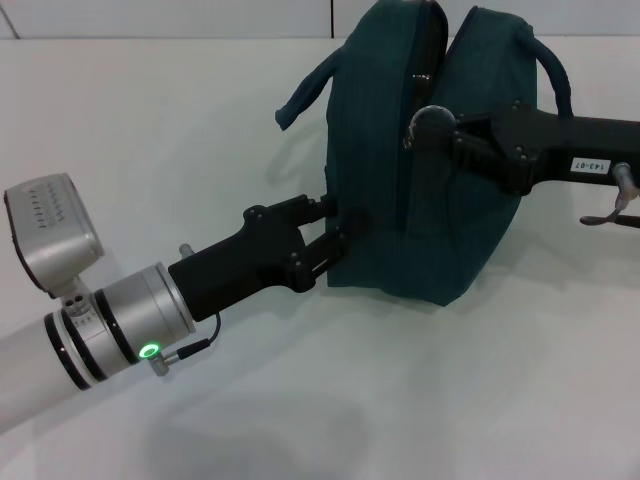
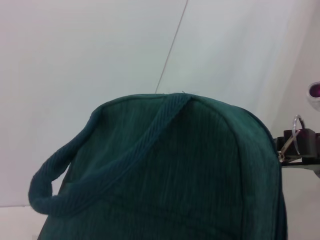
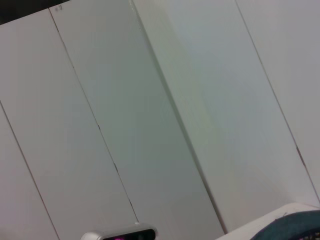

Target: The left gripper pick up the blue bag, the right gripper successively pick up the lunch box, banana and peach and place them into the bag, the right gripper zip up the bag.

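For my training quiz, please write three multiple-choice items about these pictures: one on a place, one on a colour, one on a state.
1. Where is the left gripper?
A. at the near lower side of the dark teal-blue fabric bag
B. above the bag
C. far from the bag

2. What colour is the left wrist's light?
A. red
B. green
C. white

3. How is the bag's top?
A. zipped flat
B. parted, with the right gripper at the gap
C. folded over

Answers: 1 A, head view shows it touching the bag there. 2 B, green dot on the cuff. 3 B, gap visible.
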Motion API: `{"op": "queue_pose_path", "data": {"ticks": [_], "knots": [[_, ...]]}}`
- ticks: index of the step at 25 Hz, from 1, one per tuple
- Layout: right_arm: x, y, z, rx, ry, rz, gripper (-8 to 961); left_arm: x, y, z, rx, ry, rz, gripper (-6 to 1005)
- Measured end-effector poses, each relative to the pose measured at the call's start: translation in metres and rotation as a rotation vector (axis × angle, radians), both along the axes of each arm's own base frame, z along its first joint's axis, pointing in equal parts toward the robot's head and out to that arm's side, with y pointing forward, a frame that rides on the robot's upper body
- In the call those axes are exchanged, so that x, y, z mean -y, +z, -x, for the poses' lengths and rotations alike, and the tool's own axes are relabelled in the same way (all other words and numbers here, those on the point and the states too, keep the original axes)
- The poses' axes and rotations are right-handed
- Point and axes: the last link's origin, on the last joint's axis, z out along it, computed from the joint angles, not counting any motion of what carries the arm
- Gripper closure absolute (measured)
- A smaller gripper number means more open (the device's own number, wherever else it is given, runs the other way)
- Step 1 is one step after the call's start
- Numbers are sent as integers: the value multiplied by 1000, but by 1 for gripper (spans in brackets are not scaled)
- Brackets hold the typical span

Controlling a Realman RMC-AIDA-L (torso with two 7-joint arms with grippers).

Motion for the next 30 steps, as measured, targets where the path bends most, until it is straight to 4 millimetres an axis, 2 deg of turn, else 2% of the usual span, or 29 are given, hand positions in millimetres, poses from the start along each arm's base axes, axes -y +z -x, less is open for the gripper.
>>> {"op": "queue_pose_path", "data": {"ticks": [5, 14, 30], "knots": [[0, -1, 0, 4, 0, -1, 945, 1, 0, -1, 0, -8, -1, 705], [0, 0, -2, -4, -12, -8, 946, 3, -1, 0, -8, -16, 1, 845], [-8, 15, -18, -136, -167, -127, 946, 10, -2, 10, -37, -1, -18, 904]]}}
